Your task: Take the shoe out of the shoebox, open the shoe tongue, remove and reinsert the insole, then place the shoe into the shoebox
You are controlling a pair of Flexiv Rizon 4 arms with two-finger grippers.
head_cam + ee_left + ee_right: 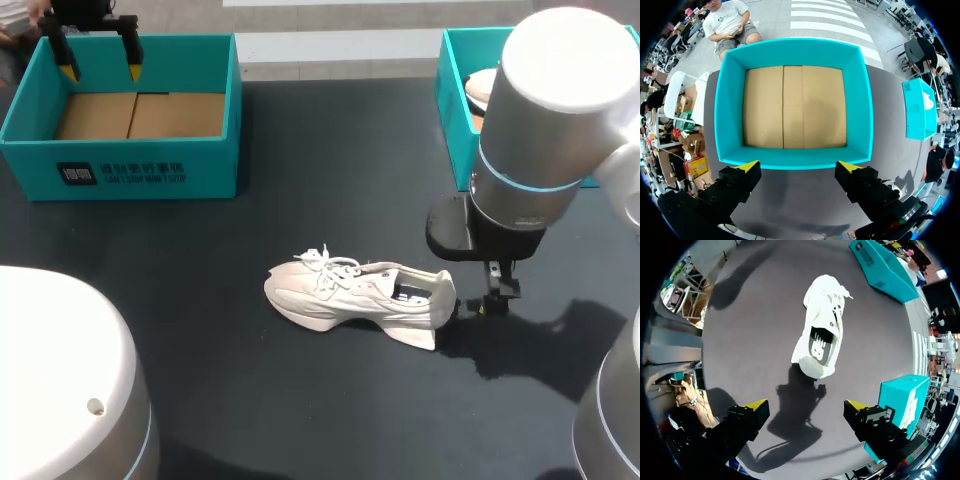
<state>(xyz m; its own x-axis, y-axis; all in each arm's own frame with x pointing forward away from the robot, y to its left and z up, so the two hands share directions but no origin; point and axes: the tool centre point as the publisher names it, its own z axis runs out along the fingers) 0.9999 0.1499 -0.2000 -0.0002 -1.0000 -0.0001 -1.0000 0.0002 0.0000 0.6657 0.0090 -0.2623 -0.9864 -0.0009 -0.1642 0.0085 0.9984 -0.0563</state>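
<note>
My left gripper [799,166] was wide open, empty, over the shoebox [150,165] beyond the toe of the shoe [360,295], my right gripper [806,405] spread wide, holding nothing, just behind the shoe's heel, I counted one shoe on the table [300,200], two shoeboxes.

The left arm [60,370] is a big rounded white shell with one small round hole [95,406] in it and a thin pale-blue ring [150,440] at its grey edge. The right arm [560,90] is a thick cylinder with a flat white cap, a grey barrel below it and a pale-blue band [520,182] round the barrel. Under that sits a black block [458,228]. A second grey segment [612,410] also has a blue line. The left hand [101,70] is black, and its two fingers [735,182] are blocky, with bright yellow wedge tips. The right hand [806,405] is the same, with black blocky fingers [742,420] and yellow tips.
</note>
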